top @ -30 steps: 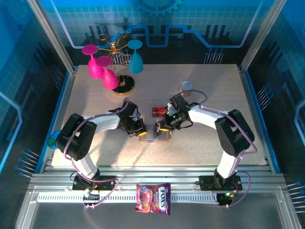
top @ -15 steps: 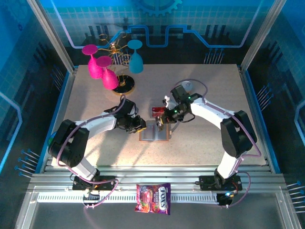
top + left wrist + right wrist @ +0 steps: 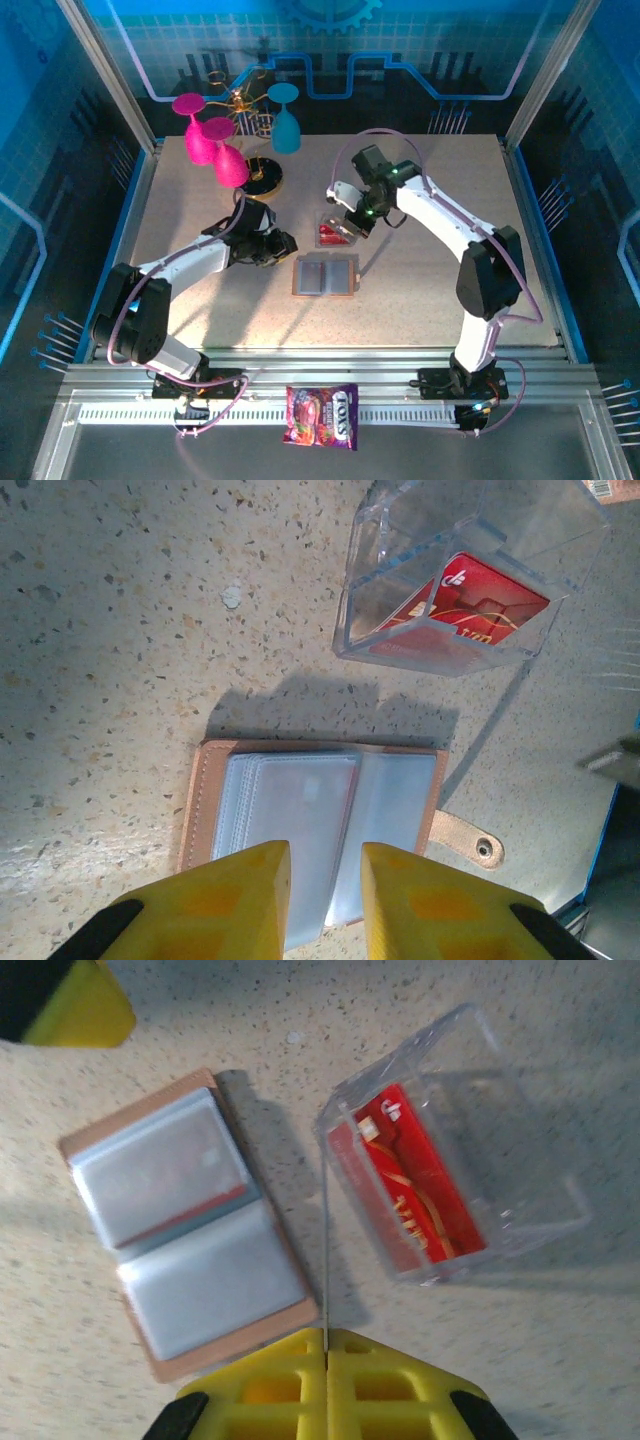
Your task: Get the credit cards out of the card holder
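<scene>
Left gripper (image 3: 325,865), fingers slightly parted and empty, is the nearer: the unfolded card holder (image 3: 310,800) lies directly ahead, long axis across its fingers. Right gripper (image 3: 325,1338), pressed together, hangs farther off beside the clear box (image 3: 530,1160).

Left arm (image 3: 195,262), right arm (image 3: 440,215): white links, black joints, lilac cables. Left end effector (image 3: 325,865), right end effector (image 3: 326,1345): yellow fingers, black backing.

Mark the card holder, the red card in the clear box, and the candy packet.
card holder (image 3: 325,275), top external view, on its clear inner pockets.
red card (image 3: 412,1188), right wrist view, middle of its face.
candy packet (image 3: 322,415), top external view, centre of the wrapper.
</scene>
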